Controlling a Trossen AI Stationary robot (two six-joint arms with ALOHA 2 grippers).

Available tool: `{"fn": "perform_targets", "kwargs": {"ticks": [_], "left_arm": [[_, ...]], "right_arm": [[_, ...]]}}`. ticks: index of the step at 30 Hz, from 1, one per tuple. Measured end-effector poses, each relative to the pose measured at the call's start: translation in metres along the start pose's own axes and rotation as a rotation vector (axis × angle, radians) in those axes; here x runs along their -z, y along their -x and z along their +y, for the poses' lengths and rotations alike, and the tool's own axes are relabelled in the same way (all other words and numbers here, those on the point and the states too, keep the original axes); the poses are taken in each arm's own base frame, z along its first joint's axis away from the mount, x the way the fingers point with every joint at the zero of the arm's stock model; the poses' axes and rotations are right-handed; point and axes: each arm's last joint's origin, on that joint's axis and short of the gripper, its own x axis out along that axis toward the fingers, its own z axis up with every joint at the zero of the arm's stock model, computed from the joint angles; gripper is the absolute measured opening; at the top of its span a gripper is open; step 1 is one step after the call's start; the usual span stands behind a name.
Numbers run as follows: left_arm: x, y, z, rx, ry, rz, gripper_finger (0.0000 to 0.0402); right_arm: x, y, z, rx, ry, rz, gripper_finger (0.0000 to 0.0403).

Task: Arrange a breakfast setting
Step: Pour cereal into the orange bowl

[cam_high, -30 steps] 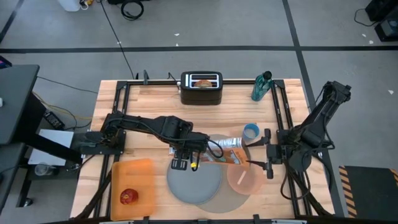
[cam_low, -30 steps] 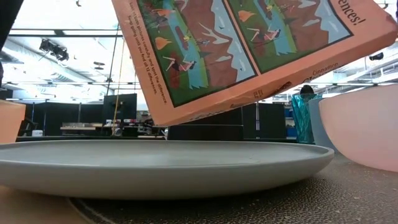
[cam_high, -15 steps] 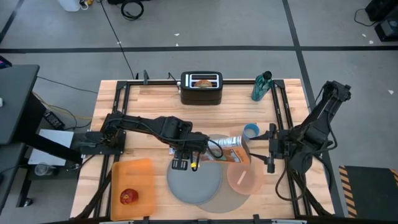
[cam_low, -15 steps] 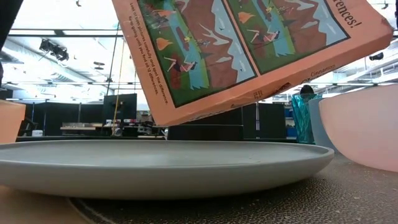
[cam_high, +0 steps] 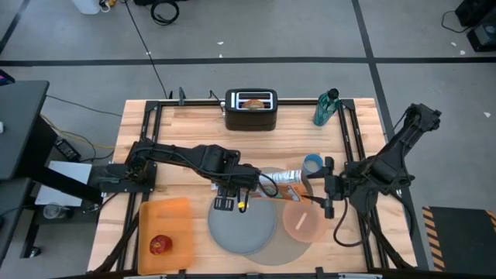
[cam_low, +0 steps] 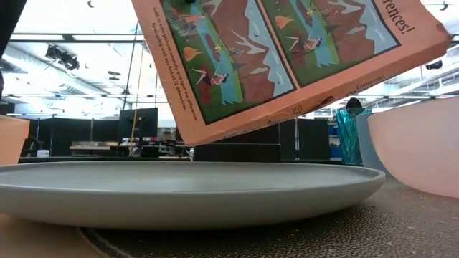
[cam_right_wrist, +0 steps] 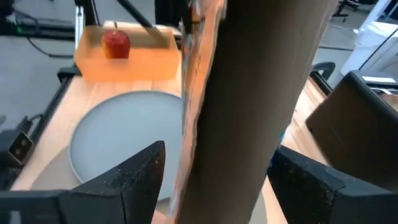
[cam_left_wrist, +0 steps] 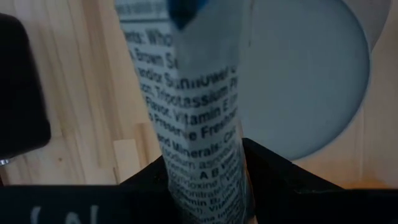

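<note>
A pictured orange cereal box (cam_high: 283, 180) hangs tilted over the blue-grey plate (cam_high: 242, 225), with my left gripper (cam_high: 232, 194) shut on its left end. The plate lies on the round grey mat (cam_high: 285, 248), and the pink bowl (cam_high: 302, 221) stands on the mat to the plate's right. My right gripper (cam_high: 324, 192) is open at the box's right end. Its fingers stand on either side of the box (cam_right_wrist: 242, 93); whether they touch it I cannot tell. A red apple (cam_high: 160, 246) lies in the orange bin (cam_high: 167, 221). A bagel half (cam_high: 252, 101) sticks up from the toaster (cam_high: 251, 111). My left gripper pinches the cereal box between its two fingers, one on each broad face, with the printed narrow side (cam_left_wrist: 199, 155) showing between them. The fingers come from above, pointing steeply down. The box is lifted clear, tilted, with its lowest corner (cam_low: 188, 137) just above the plate.
A blue cup (cam_high: 312, 163) stands just beyond the box's right end and a green bottle (cam_high: 326, 107) at the far right. The toaster is at the far edge's middle. Bare wood lies between the toaster and the arms.
My right gripper has shifted a little toward the table's left, closer to the box's right end, and has stayed open. The left gripper and the box have kept still.
</note>
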Motion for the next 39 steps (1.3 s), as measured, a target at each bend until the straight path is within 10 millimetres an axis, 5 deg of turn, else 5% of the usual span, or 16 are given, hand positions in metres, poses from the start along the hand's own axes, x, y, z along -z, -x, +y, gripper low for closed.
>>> {"fn": "perform_targets", "kwargs": {"ticks": [10, 23, 29, 39], "left_arm": [[0.000, 0.000, 0.001, -0.022, -0.007, -0.002, 0.0143], [0.000, 0.000, 0.002, -0.033, -0.030, -0.003, 0.0143], [-0.002, 0.000, 0.001, -0.048, -0.033, -0.024, 0.0150], [-0.004, 0.001, -0.003, -0.112, -0.061, -0.057, 0.0222]], "right_arm": [[0.005, -0.019, 0.004, 0.046, -0.024, -0.099, 0.0234], [0.013, -0.035, 0.001, -0.026, -0.031, -0.062, 0.0013], [0.015, -0.030, 0.005, -0.029, -0.030, -0.060, 0.0018], [0.023, -0.021, 0.012, -0.001, 0.018, -0.048, 0.0010]]}}
